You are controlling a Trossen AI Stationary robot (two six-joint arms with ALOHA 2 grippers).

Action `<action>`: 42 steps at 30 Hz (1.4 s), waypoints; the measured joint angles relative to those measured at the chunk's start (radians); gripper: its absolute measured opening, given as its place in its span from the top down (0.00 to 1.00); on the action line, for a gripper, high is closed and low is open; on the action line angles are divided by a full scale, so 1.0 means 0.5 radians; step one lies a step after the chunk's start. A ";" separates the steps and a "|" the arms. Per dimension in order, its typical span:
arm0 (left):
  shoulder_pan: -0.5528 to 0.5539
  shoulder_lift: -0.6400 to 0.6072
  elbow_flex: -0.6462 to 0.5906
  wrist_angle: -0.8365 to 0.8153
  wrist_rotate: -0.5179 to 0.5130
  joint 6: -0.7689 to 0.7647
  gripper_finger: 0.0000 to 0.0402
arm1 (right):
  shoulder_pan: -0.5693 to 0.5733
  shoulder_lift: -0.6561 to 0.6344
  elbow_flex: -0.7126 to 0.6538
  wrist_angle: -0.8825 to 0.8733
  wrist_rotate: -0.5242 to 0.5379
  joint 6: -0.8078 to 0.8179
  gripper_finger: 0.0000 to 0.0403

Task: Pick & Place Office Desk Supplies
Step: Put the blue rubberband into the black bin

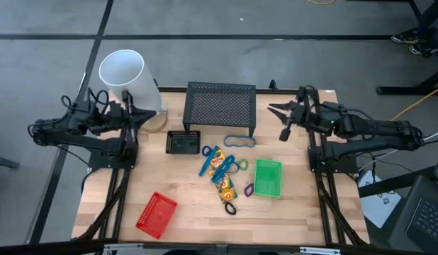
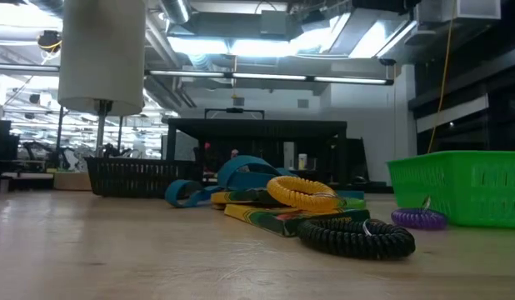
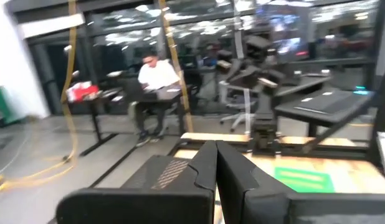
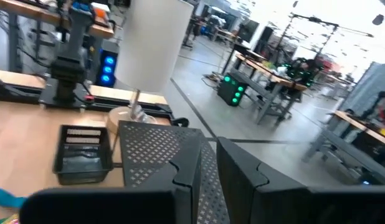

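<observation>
Nearest the counter's [image 1: 105,205] front edge lies the red mesh basket [image 1: 156,214], alone on the left side. Behind it, toward the middle, the supplies sit in a loose heap: a black coil loop [image 2: 356,236] at the front, a purple coil loop [image 2: 419,218] just beside the green mesh basket [image 1: 268,177], then the crayon boxes [image 1: 222,180] with an orange coil loop [image 2: 303,192] resting on them, and blue-handled scissors [image 1: 207,161] at the far end of the heap. Farther back stands the small black mesh basket [image 1: 183,142], and behind that the wide black mesh stand [image 1: 220,106] and the white cylinder [image 1: 127,74].

Both arms wait at the far corners, well apart from the heap. The left end effector [image 1: 147,117] has its fingers pressed together and carries nothing. The right end effector [image 1: 281,120] shows a narrow gap between its fingers in its wrist view, with nothing between them.

No item looks sorted yet, so the picking has apparently not started. The next move probably calls for one arm to open, come down over the heap and take a top-lying piece, such as the orange loop, without dragging its neighbours.
</observation>
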 joint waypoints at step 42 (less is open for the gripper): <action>-0.165 1.550 0.002 0.346 -0.015 0.323 0.51 | 0.362 0.480 0.001 0.247 0.239 0.381 0.54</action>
